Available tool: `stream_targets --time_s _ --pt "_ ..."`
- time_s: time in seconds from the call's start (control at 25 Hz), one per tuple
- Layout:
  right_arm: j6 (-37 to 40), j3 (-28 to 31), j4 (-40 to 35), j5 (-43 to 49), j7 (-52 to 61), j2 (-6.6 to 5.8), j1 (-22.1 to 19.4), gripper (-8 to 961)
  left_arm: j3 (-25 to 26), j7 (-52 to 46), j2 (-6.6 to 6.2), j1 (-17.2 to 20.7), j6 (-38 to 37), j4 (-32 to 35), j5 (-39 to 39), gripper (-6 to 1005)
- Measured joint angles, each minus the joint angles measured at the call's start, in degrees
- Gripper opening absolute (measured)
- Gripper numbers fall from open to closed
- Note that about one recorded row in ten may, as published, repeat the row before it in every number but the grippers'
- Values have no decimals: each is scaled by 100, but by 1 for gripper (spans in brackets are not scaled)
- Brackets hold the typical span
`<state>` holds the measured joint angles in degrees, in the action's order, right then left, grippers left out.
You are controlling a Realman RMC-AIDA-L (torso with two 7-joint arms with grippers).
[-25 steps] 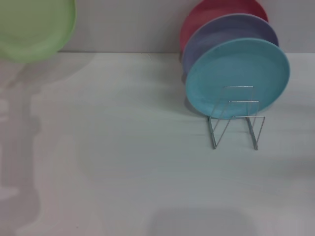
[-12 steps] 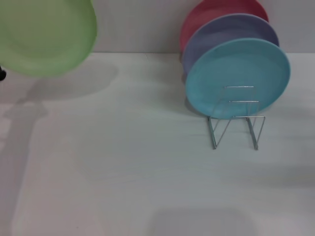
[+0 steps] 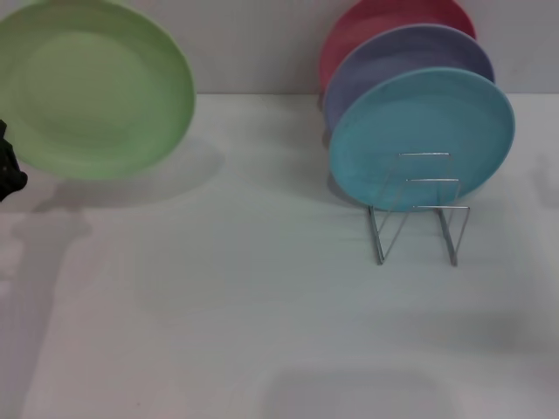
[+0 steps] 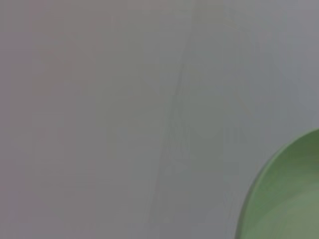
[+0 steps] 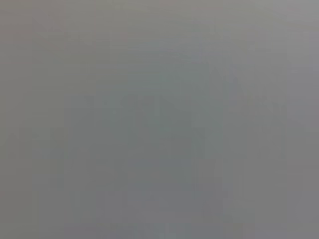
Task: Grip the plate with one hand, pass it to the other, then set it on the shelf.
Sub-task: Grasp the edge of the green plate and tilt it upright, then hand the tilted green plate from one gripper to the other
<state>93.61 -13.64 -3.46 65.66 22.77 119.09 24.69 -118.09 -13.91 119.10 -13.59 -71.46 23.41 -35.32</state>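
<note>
Plate: light green one (image 3: 92,87), up in the air on my left side, tilted with its face toward my head camera and its shadow on the table below. Starting here since it's nearest me.
Left gripper: only a black bit (image 3: 9,170) pokes in at the left edge, right at the plate's lower rim. Looks like I'm carrying it by that edge, but honestly I can't tell how the fingers sit, they're out of frame.
Left wrist view: just a curved slice of green rim (image 4: 286,191) against blank grey, no fingers showing.
Right gripper: not visible anywhere. Its wrist camera shows flat grey and nothing else.
Handling guess: matte plastic, so light and stiff, not fragile, though held by one edge it may swing or slip. For the handoff I'd take the rim opposite the left grip, pinching across the lip rather than the flat middle.
Table: white (image 3: 262,332).
Rack: small wire shelf (image 3: 417,218) on my right, well apart from the green plate, front slots look free.
Farther back: turquoise plate (image 3: 422,138) upright in the rack, lavender plate (image 3: 406,52) behind it, pinkish-red plate (image 3: 384,17) last.
</note>
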Motion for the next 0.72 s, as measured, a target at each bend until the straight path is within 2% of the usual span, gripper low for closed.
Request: stream_targets --time_s 0.04,0.16,0.32,0.4,0.52,0.72 --pt "0 0 0 0 0 0 0 650 0 0 0 0 0 0 0 49" --pt "176 -502 111 0 0 2 19 650 -200 53 1 53 -14 39 -150 50" --pt "239 -1290 351 0 -7 21 79 650 -881 310 4 36 -48 64 -749 51" --pt "205 -1516 482 7 -30 28 139 650 -986 328 5 39 -56 80 -817 51" --pt "156 -1765 739 48 -185 47 264 650 -1184 335 6 94 -91 100 -892 52" --pt "126 -1792 1207 57 -356 56 459 651 -1219 261 8 228 -205 101 -860 53"
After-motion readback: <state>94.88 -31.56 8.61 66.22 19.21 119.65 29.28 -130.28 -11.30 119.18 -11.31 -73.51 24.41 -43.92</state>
